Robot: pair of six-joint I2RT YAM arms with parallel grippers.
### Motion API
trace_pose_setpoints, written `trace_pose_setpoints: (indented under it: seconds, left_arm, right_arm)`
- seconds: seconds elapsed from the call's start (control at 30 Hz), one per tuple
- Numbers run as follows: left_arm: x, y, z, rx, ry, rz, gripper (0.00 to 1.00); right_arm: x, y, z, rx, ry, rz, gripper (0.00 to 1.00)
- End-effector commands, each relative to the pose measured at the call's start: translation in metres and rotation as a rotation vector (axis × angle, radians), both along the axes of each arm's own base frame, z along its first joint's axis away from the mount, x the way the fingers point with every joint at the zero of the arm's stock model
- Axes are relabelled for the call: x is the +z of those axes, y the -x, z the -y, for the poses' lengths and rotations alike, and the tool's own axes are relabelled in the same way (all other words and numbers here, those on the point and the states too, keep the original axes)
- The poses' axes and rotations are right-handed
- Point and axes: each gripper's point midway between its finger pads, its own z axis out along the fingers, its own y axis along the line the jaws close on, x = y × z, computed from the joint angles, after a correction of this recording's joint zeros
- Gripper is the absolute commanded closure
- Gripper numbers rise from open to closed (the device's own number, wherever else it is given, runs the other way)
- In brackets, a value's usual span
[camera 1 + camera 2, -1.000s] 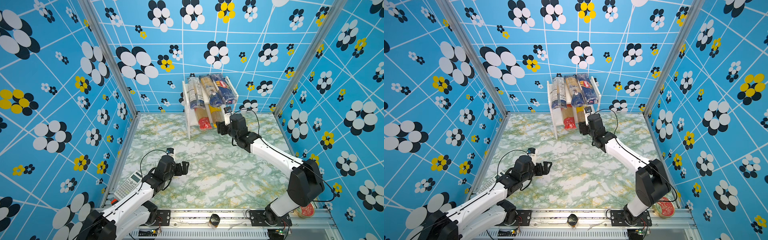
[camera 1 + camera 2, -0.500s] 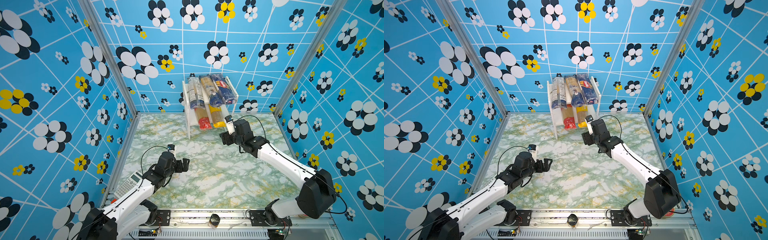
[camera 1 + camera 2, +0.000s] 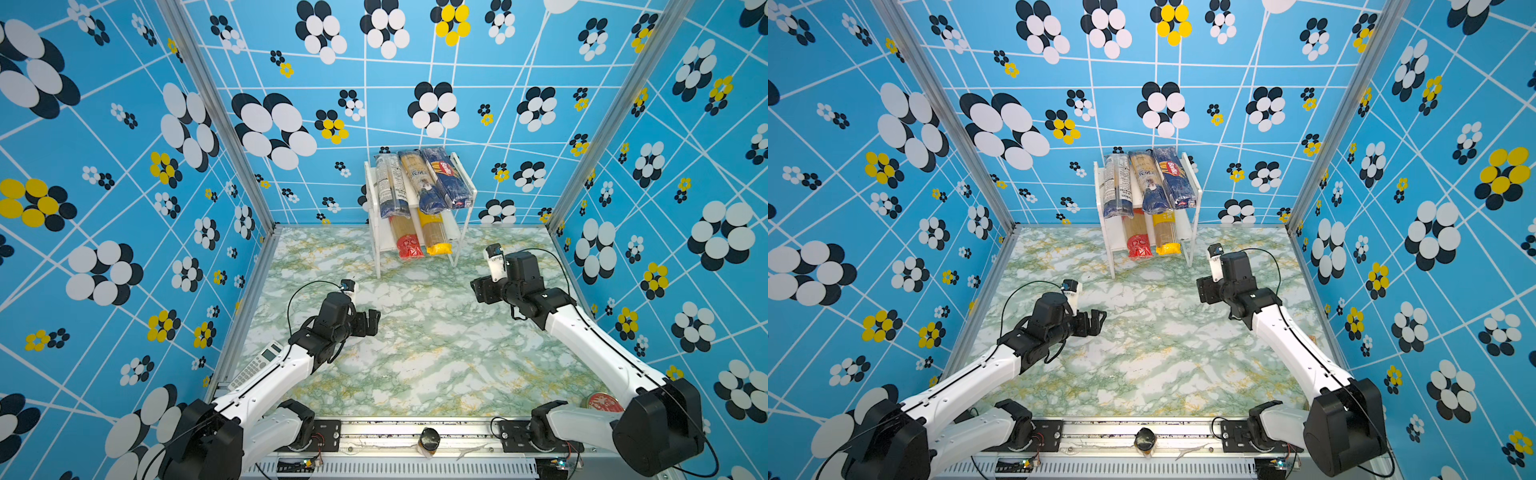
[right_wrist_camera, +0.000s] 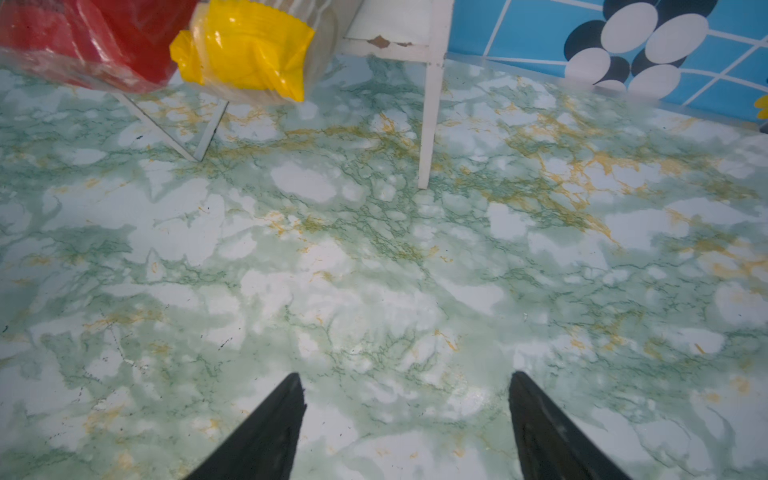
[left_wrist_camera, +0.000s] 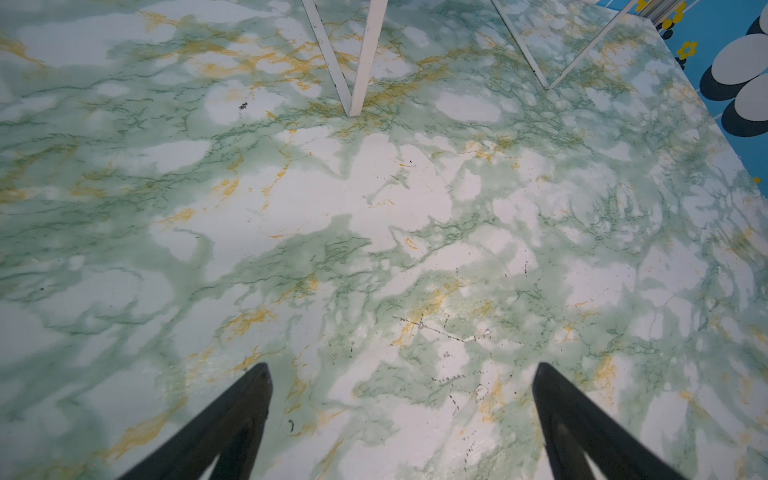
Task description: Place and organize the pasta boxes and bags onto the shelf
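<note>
Pasta packs [image 3: 1144, 187] all lie on the shelf [image 3: 377, 249], which stands at the back of the marble table [image 3: 415, 357] against the rear wall. On the top board I see three side by side: a clear bag [image 3: 390, 187] with dense black print I cannot read, a blue-ended bag [image 3: 420, 185], and a dark-blue pack [image 3: 1173, 174] marked "Barilla". On the lower board a red-ended bag [image 3: 409, 243] and a yellow-ended bag [image 3: 437, 237] poke out past the front edge. My right gripper [image 4: 405, 375] hovers near the shelf's front right leg, fingers apart, holding nothing. My left gripper [image 5: 401, 365] hangs over mid-table, fingers spread wide, holding nothing. A calculator [image 3: 259, 363] lies beside the left arm.
</note>
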Motion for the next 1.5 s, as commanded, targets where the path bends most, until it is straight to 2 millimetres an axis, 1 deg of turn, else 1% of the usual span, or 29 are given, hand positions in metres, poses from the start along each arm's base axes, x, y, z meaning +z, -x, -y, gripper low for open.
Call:
trace_pose_setpoints:
  seconds: [0.0, 0.13, 0.2, 0.27, 0.47, 0.6, 0.7, 0.8, 0.97, 1.13, 1.27, 1.47]
  left_arm:
    - [0.022, -0.014, -0.002, -0.015, -0.035, 0.067, 0.01]
    - [0.033, -0.021, -0.006, -0.013, -0.056, 0.107, 0.01]
    - [0.040, -0.024, -0.010, -0.009, -0.067, 0.133, 0.01]
    - [0.048, -0.026, -0.014, -0.005, -0.072, 0.156, 0.01]
    - [0.069, -0.029, -0.029, 0.017, -0.083, 0.226, 0.01]
    - [0.078, -0.028, -0.044, 0.040, -0.102, 0.265, 0.01]
    - [0.083, -0.030, -0.056, 0.076, -0.105, 0.287, 0.01]
    - [0.085, -0.034, -0.064, 0.106, -0.100, 0.314, 0.01]
    - [0.083, -0.040, -0.072, 0.129, -0.127, 0.361, 0.01]
    - [0.073, -0.049, -0.085, 0.166, -0.162, 0.399, 0.01]
    - [0.068, -0.053, -0.095, 0.192, -0.175, 0.442, 0.01]
    - [0.045, -0.062, -0.111, 0.226, -0.185, 0.416, 0.01]
  right_arm:
    - [0.000, 0.004, 0.011, -0.011, -0.058, 0.000, 0.20]
    - [-0.004, 0.004, 0.034, -0.058, -0.090, 0.008, 0.20]
    - [-0.004, 0.001, 0.050, -0.097, -0.108, 0.020, 0.20]
    - [-0.005, -0.002, 0.060, -0.123, -0.126, 0.026, 0.20]
    - [-0.013, -0.007, 0.075, -0.164, -0.096, 0.063, 0.21]
    - [-0.020, -0.010, 0.087, -0.210, -0.071, 0.093, 0.20]
    - [-0.031, -0.011, 0.101, -0.275, -0.034, 0.113, 0.20]
    - [-0.042, -0.013, 0.110, -0.329, -0.026, 0.158, 0.20]
    - [-0.067, -0.017, 0.110, -0.339, -0.050, 0.198, 0.20]
    - [-0.083, -0.024, 0.113, -0.360, -0.056, 0.196, 0.20]
    - [-0.086, -0.030, 0.117, -0.386, -0.064, 0.234, 0.21]
    - [-0.080, -0.036, 0.127, -0.440, -0.052, 0.298, 0.19]
